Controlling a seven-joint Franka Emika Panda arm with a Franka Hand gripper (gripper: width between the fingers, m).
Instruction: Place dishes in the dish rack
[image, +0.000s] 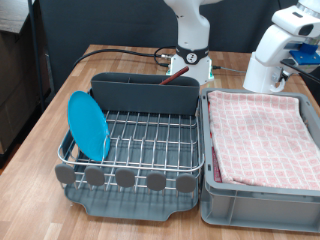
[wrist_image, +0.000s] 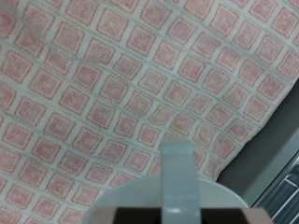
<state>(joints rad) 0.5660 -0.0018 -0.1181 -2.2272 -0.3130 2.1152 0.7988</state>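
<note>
We count one round light-blue plate (image: 88, 125), smooth and plain. It stands on edge between the wires at the 9 o'clock side of the large silver wire dish rack (image: 150, 135). The rack sits on a dark grey plastic tray (image: 135, 200) on the wooden table (image: 110, 62). One tall grey utensil caddy (image: 145, 93) runs along the rack's 12 o'clock edge, and a brown stick-like utensil sticks up out of it. Five grey round discs (image: 124, 178) line the 6 o'clock edge.

At 3 o'clock from the rack stands one grey bin (image: 260, 205), lined with one pink checkered cloth (image: 262, 135).

In the exterior view the white robot arm (image: 190, 40) reaches in from the upper right, and its gripper shows above the bin. In the wrist view the handle of a white mug shows as one blurred grey strip above the cloth. A pale rounded shape (wrist_image: 131, 201) lies just under it at the picture's edge. It is the body of the mug, and the gripper's fingers are grasping the handle.
</note>
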